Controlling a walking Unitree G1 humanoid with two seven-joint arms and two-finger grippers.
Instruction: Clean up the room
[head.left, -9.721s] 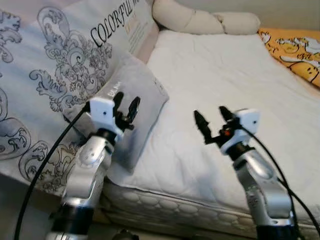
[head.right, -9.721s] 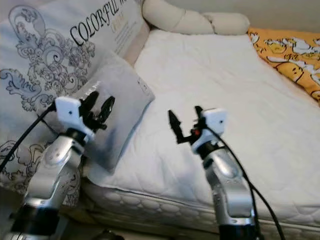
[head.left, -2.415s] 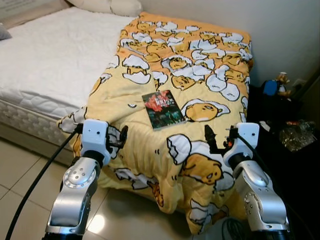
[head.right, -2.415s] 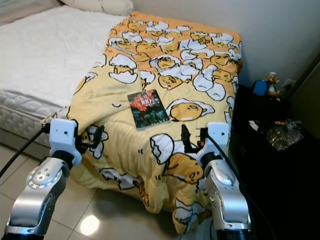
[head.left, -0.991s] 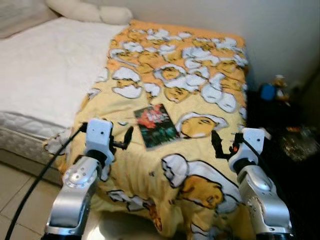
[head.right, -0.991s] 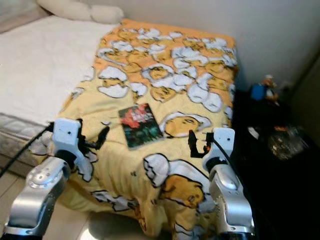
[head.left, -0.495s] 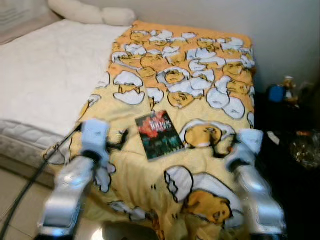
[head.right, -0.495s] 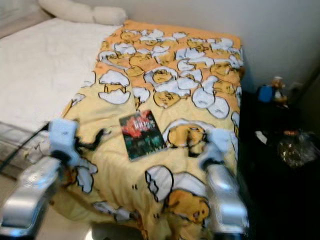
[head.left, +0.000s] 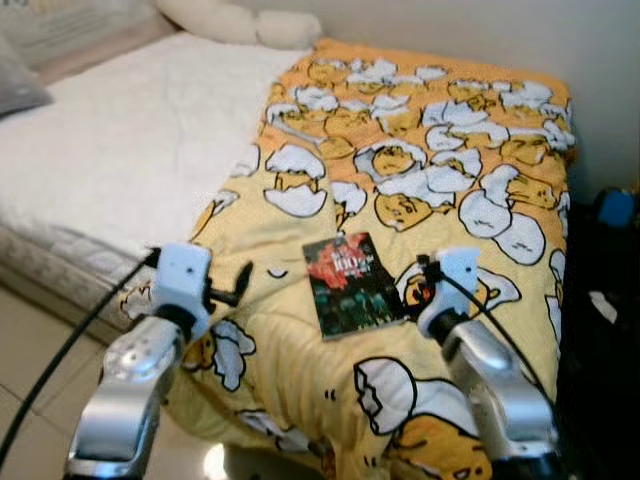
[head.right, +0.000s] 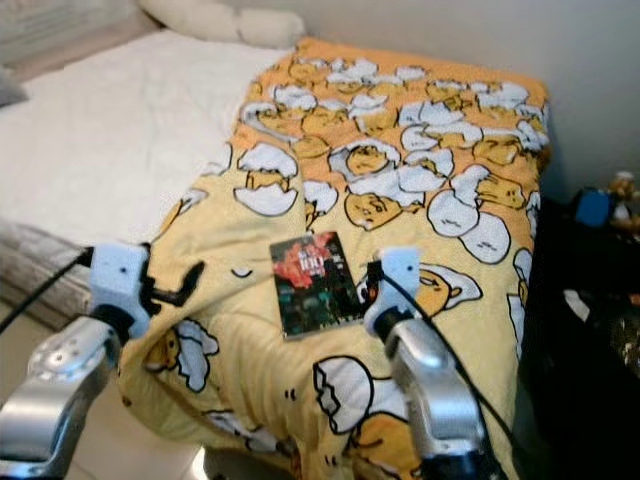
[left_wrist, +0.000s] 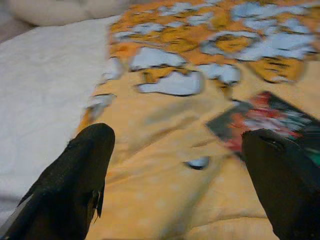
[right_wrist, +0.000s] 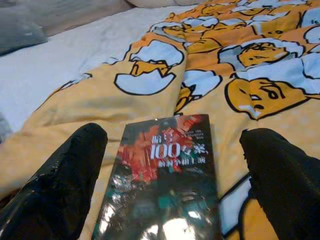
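A dark book (head.left: 352, 284) with a red and green cover lies flat on a yellow blanket (head.left: 420, 150) printed with egg characters. My right gripper (head.left: 422, 288) is open just beside the book's right edge. In the right wrist view the book (right_wrist: 165, 185) lies between and ahead of the two spread fingers (right_wrist: 65, 180). My left gripper (head.left: 238, 284) hovers open over the blanket's left fold, a short way left of the book. The left wrist view shows the book (left_wrist: 265, 122) off to one side, blurred.
The bare white mattress (head.left: 120, 150) stretches to the left, with a grey pillow (head.left: 20, 85) and a cream bolster (head.left: 240, 22) at its far end. Tiled floor (head.left: 30, 360) lies below the bed's edge. Dark furniture (head.left: 610, 280) stands close on the right.
The camera has swung and come nearer the bed. My right gripper now stands closer to the book's right edge than a second ago. Both grippers remain open.
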